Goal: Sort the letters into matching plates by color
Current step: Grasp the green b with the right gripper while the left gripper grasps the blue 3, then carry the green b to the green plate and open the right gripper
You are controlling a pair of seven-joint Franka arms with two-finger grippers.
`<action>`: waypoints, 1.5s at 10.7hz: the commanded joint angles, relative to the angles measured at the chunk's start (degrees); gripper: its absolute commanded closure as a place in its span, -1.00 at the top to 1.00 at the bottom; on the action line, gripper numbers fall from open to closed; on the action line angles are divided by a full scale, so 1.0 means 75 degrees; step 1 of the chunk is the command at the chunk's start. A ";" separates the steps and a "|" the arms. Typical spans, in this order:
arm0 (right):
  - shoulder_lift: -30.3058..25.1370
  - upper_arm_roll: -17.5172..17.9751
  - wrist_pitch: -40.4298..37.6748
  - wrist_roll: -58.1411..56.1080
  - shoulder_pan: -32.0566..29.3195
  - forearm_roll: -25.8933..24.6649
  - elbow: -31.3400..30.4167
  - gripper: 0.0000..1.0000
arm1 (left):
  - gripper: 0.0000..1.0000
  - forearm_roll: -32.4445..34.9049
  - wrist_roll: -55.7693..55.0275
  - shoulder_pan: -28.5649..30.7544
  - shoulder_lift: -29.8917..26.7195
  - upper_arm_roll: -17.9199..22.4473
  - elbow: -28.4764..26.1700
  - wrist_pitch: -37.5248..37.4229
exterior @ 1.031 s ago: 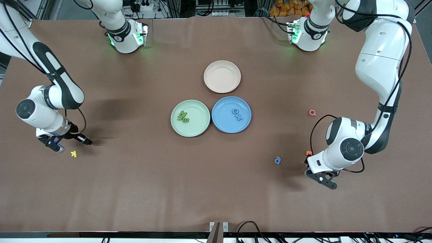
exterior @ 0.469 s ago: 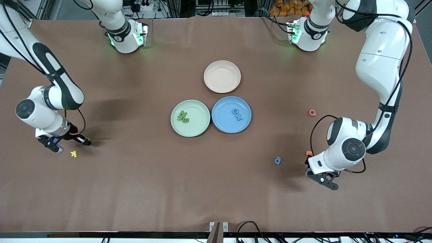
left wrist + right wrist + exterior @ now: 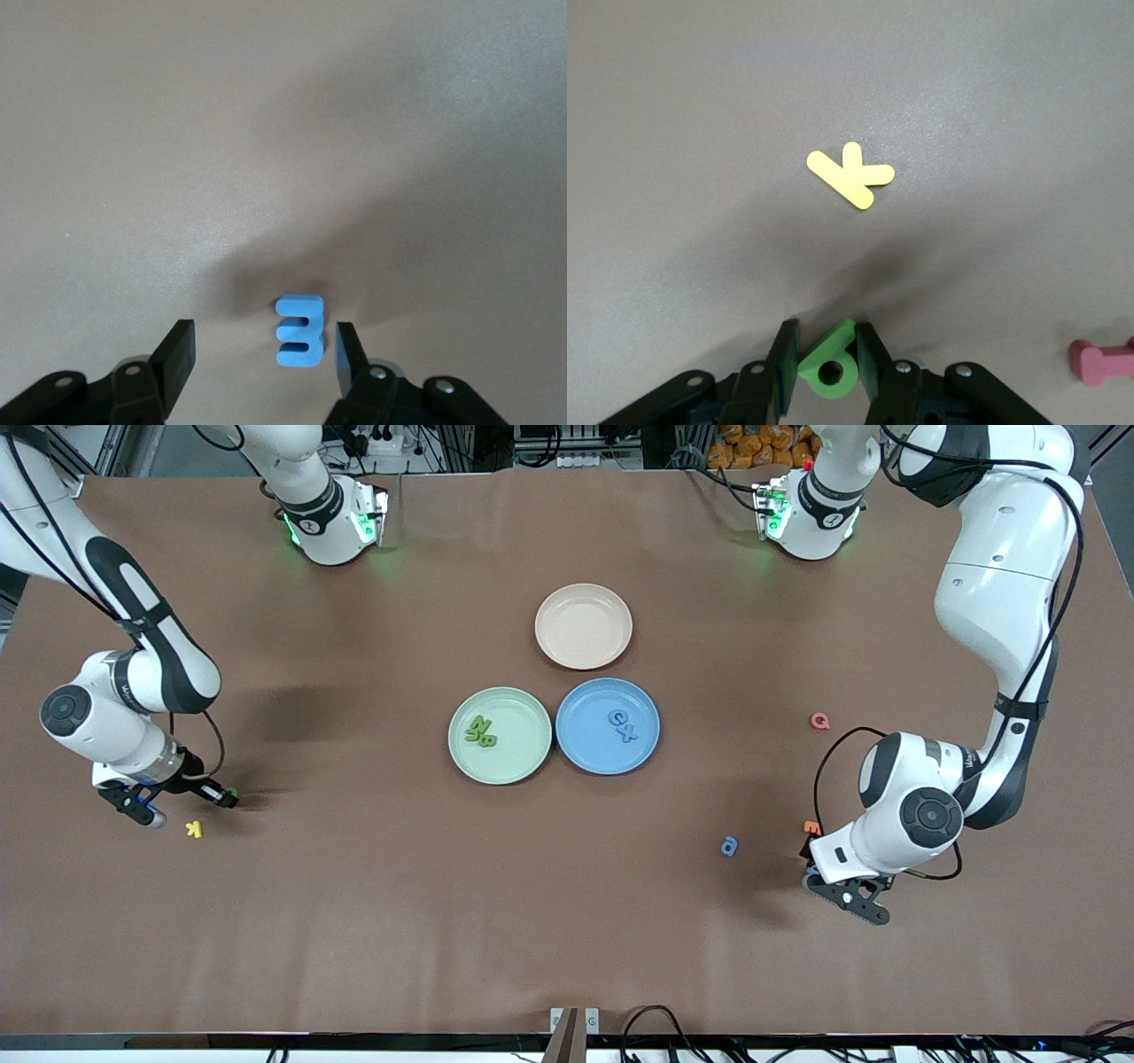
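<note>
Now right tool (image 3: 828, 359) clenched on green letter (image 3: 830, 367); left tool (image 3: 263, 356) released, straddling blue letter (image 3: 299, 332).

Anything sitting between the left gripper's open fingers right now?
Yes. In the left wrist view a blue E-shaped letter lies flat on the table between the open fingers of the left gripper, closer to one finger and not yet gripped.
</note>
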 commanded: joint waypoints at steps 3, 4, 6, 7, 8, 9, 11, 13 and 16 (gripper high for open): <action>0.0158 -0.0027 0.0085 0.0247 0.0148 -0.0031 0.0161 -0.51 | 0.46 -0.0267 0.0078 -0.0006 -0.0127 0.0004 -0.0006 -0.0067; 0.0076 -0.0016 -0.0055 0.0294 0.0183 -0.0020 0.0161 -0.51 | 0.46 -0.0267 0.0066 -0.0018 -0.0127 -0.0008 -0.0006 -0.0067; 0.0028 -0.0004 -0.0243 0.0411 0.0242 -0.0031 0.0173 -0.51 | 0.46 -0.0255 0.0054 -0.0006 -0.0127 -0.0008 -0.0018 -0.0067; 0.0028 -0.0004 -0.0244 0.0423 0.0242 -0.0031 0.0173 -0.51 | 0.46 -0.0255 0.0042 -0.0018 -0.0127 -0.0008 -0.0006 -0.0067; 0.0028 -0.0004 -0.0244 0.0435 0.0265 -0.0020 0.0173 -0.51 | 0.46 -0.0255 0.0042 -0.0018 -0.0116 -0.0008 -0.0018 -0.0067; 0.0017 -0.0004 -0.0255 0.0562 0.0346 -0.0020 0.0173 -0.51 | 0.46 -0.0255 0.0030 -0.0029 -0.0092 -0.0008 -0.0018 -0.0067; -0.0193 0.0008 -0.0580 0.0948 0.0720 -0.0020 0.0173 -0.51 | 0.44 -0.0267 0.0042 -0.0053 -0.0057 -0.0008 -0.0029 -0.0067; -0.0451 0.0031 -0.1063 0.1429 0.1223 0.0027 0.0173 -0.51 | 0.44 -0.0267 0.0019 -0.0065 -0.0022 -0.0008 -0.0041 -0.0067; -0.0755 0.0054 -0.1495 0.1863 0.2114 0.0903 0.0161 -0.51 | 0.44 -0.0278 -0.0051 -0.0041 0.0002 -0.0008 -0.0053 -0.0067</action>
